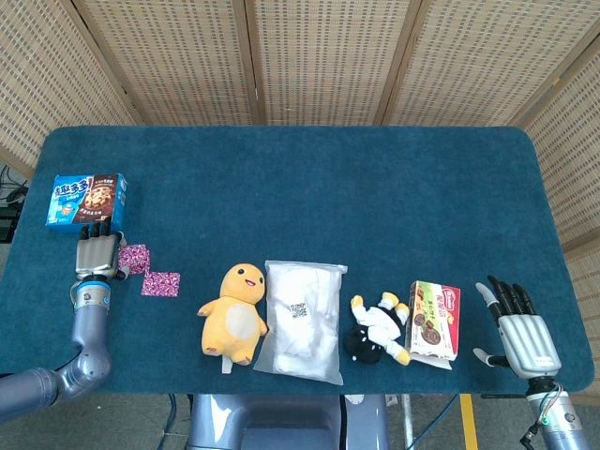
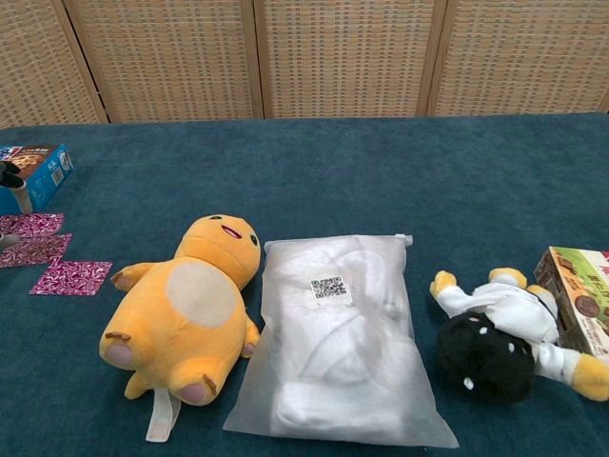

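1. Left robot hand [image 1: 97, 251] is lying on the bench [image 1: 309, 178] at its far left edge, fingers stretched forward and holding nothing; the fingertips are reaching the near edge of the blue cookie box [image 1: 86, 202] (touching or just short, cannot tell).
2. Right robot hand [image 1: 518, 330] is resting at the near right corner, fingers spread, empty, near the red-and-green biscuit box [image 1: 436, 321] but apart from it.
3. Judging the step: the left hand is closing in on the blue box, no grip yet. The next move would call for fingers wrapping the box's edges, since it is lying flat, a rigid glossy cardboard slab.
4. Just right of the left hand, pink patterned squares [image 1: 160, 283] are lying flat; thin, probably paper or foil.
5. Along the near edge: a yellow plush toy [image 2: 188, 309], soft and rounded, on its back; a frosted plastic bag [image 2: 343, 338] of white cloth, slippery-looking, with a code label; a black-and-white plush toy [image 2: 500, 338] touching the biscuit box.
6. The bench cover is looking like dark teal felt.
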